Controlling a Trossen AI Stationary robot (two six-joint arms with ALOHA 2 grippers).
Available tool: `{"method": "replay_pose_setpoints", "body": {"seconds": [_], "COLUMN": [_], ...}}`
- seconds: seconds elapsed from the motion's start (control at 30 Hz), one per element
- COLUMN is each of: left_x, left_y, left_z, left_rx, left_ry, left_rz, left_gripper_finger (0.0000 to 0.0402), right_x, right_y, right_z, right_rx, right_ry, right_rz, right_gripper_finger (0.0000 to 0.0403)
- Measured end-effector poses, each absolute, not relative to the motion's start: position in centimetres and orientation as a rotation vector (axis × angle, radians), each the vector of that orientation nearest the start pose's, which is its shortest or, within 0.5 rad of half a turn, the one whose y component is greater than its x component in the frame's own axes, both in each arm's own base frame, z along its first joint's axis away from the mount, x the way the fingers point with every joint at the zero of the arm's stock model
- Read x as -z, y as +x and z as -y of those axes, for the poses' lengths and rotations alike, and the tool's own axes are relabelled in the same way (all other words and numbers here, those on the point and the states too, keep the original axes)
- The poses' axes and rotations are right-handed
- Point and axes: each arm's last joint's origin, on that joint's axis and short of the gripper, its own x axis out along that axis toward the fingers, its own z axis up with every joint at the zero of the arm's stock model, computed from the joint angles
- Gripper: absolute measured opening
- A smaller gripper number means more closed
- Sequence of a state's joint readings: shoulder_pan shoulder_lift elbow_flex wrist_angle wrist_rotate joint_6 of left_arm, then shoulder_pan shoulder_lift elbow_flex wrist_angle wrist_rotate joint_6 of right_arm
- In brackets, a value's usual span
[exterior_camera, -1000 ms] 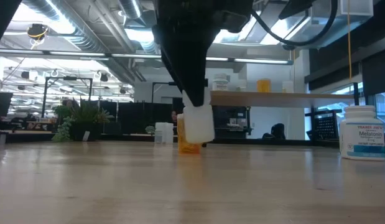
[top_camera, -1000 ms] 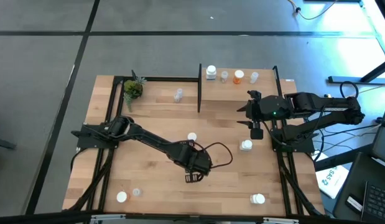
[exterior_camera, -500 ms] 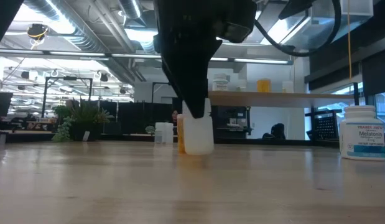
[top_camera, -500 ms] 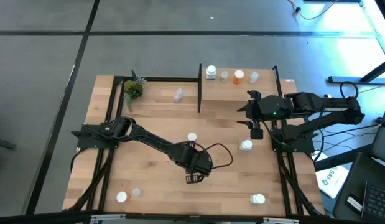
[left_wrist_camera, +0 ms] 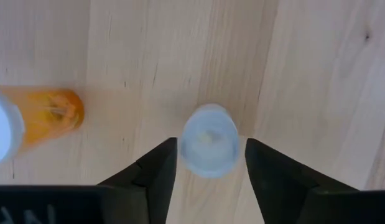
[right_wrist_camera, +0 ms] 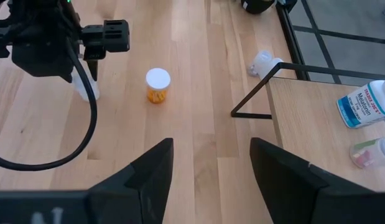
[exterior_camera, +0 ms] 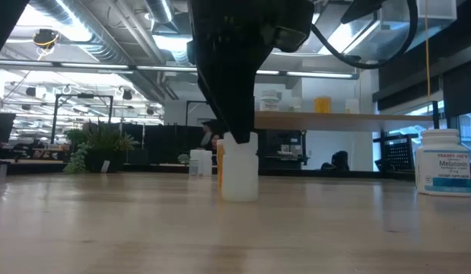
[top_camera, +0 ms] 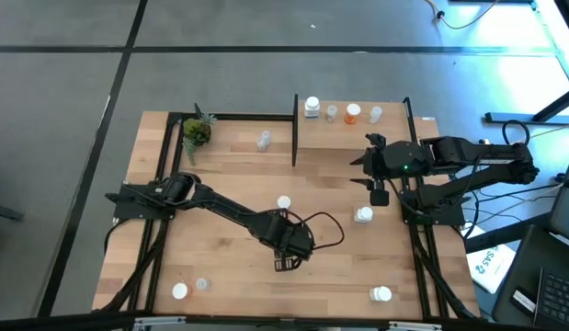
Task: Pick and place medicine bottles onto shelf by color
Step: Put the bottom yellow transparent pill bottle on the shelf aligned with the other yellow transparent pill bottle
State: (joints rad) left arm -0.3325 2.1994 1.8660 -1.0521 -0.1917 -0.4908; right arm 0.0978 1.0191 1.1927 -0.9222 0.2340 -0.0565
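Translucent plastic btl (left_wrist_camera: 208,140), small, pale, stands upright on the wood tabletop (left_wrist_camera: 304,74), mid-table. Left gripper (left_wrist_camera: 208,163) hangs over it, fingers down either side; wrist view shows slim gaps both sides, so jaws look part-open and not clamping, btl's base on the wood in the low view (exterior_camera: 240,169). Judgement: light, stiff, smooth-walled, likely slippery and easy to tip; best taken across the body below the cap, squarely, w/ modest squeeze. Orange btl w/ white cap (left_wrist_camera: 30,121) stands just beside it, not touching; in the high view it sits a bit farther back (top_camera: 283,202). Right gripper (right_wrist_camera: 209,163) waits farther back on the right side, held above the table, fingers apart, empty. A white btl (top_camera: 363,215) stands near it. Farthest: shelf (top_camera: 358,129), raised light-wood board at the back, already carrying a labelled white btl (top_camera: 312,108), two clear ones and an orange one in a row.
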Motion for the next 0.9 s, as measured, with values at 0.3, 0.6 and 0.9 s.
{"method": "replay_pose_setpoints", "body": {"seconds": [0.3, 0.6, 0.9], "left_x": [-19.9, -20.3, -23.8], "left_y": [42.1, 42.1, 40.8], "left_z": [13.9, 13.9, 13.1], "left_rx": [-0.216, -0.229, -0.279], "left_ry": [-0.047, -0.037, -0.005], "left_rz": [-1.317, -1.305, -1.233], "left_gripper_finger": [0.024, 0.0269, 0.027], "right_x": [-36.4, -36.5, -36.5], "right_y": [18.3, 18.3, 18.3], "right_z": [-1.1, -1.1, -1.1], "right_rx": [0.109, 0.109, 0.109], "right_ry": [-0.178, -0.177, -0.176], "right_rz": [-0.742, -0.742, -0.735], "right_gripper_finger": [0.0214, 0.0214, 0.0214]}}
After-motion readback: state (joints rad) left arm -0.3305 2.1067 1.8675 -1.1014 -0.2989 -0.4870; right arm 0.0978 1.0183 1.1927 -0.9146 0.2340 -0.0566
